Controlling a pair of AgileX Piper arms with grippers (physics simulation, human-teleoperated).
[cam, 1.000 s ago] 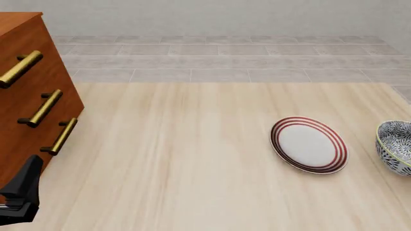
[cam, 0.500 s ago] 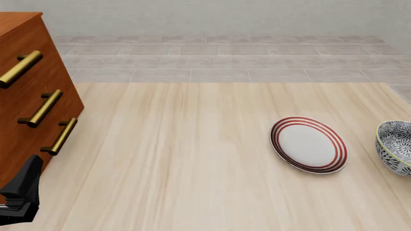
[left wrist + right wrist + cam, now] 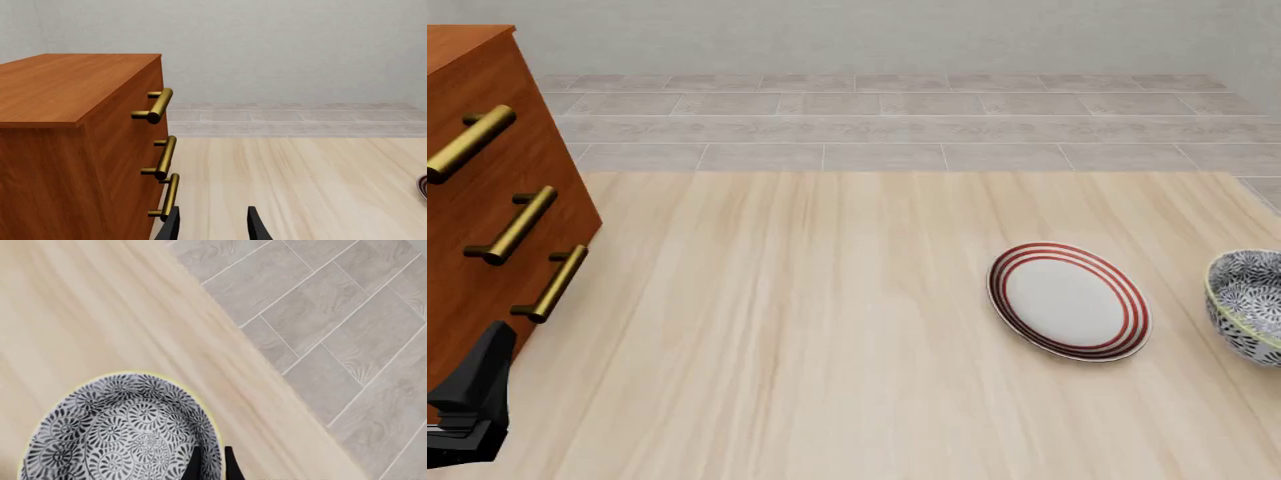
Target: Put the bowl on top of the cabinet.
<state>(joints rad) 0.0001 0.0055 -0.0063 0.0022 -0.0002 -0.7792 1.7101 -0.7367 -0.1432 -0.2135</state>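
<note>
Since half a second ago the bowl at the right edge of the front view has tipped a little and sits slightly higher, showing more of its inside and less of its outer wall; nothing else has shifted. Largest in view is the worktop, a pale wood-grain surface with grey floor tiles beyond its far edge. On its left side stands the cabinet, reddish-brown, its top bare in the left wrist view, with three brass bar handles down its front. Right of centre lies a flat white plate ringed in red, well apart from the cabinet and just beside the bowl without touching it. The bowl is at the far right of the worktop near its edge, cut off by the frame; in the right wrist view its black swirl pattern and thin yellow-green rim fill the lower part. The right tool pinches the bowl's rim, one finger inside and one outside, pressed close on the wall. The left tool hangs low near the cabinet's front, beside the lowest handle, its fingers spread with nothing between them.
</note>
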